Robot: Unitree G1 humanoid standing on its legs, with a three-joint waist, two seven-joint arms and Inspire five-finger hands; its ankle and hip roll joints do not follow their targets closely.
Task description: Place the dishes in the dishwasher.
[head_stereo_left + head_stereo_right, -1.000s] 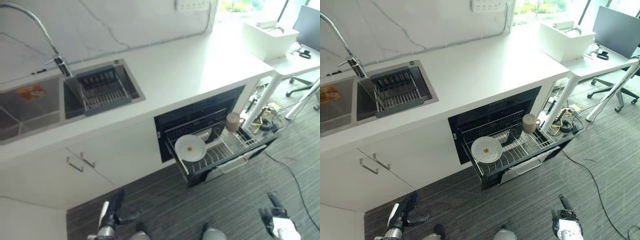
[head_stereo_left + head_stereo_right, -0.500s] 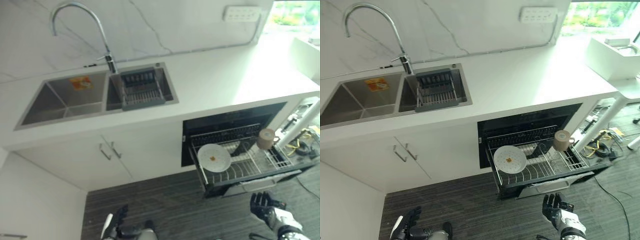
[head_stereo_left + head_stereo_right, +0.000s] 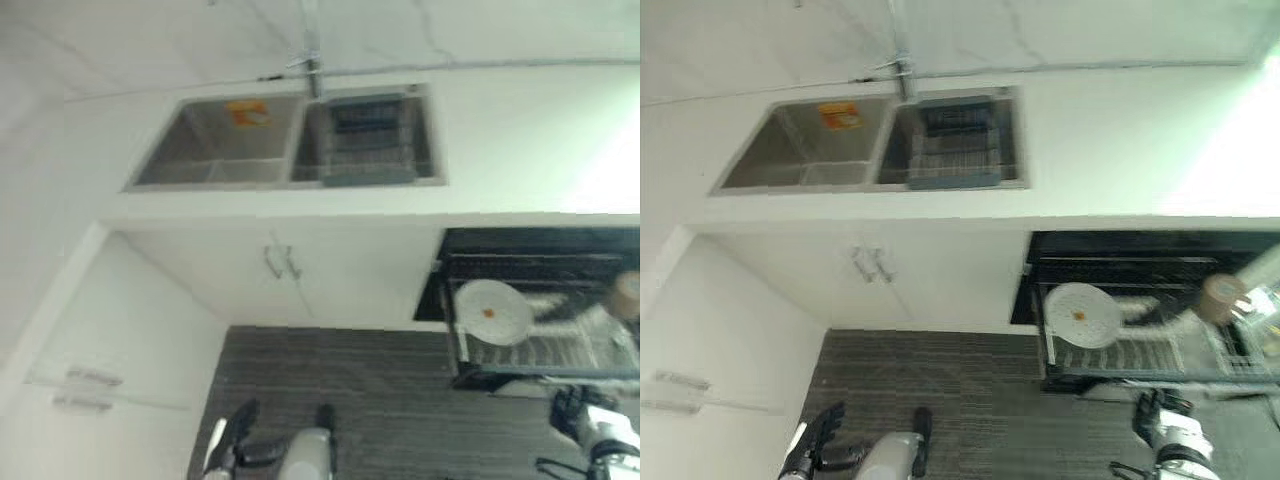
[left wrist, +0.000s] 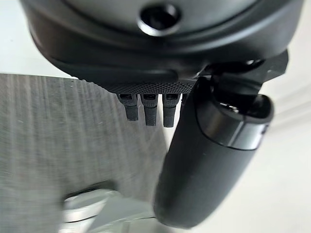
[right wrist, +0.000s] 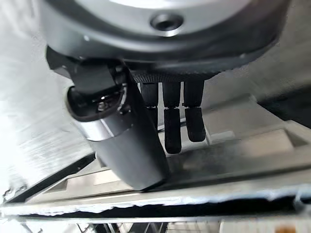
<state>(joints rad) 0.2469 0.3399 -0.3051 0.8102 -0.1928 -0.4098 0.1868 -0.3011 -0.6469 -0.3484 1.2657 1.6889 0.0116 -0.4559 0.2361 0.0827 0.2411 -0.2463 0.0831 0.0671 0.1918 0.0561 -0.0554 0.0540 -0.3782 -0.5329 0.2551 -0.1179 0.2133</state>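
Plate and cup sit in the pulled-out dishwasher rack; rack likely needs closing. Left hand hangs empty, fingers relaxed; right hand is closed at the rack's front edge.

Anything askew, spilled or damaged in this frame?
Nothing stands out. The white plate and brown cup sit in the pulled-out dishwasher rack; the left hand hangs empty above the floor and the right hand is closed at the rack's front edge.
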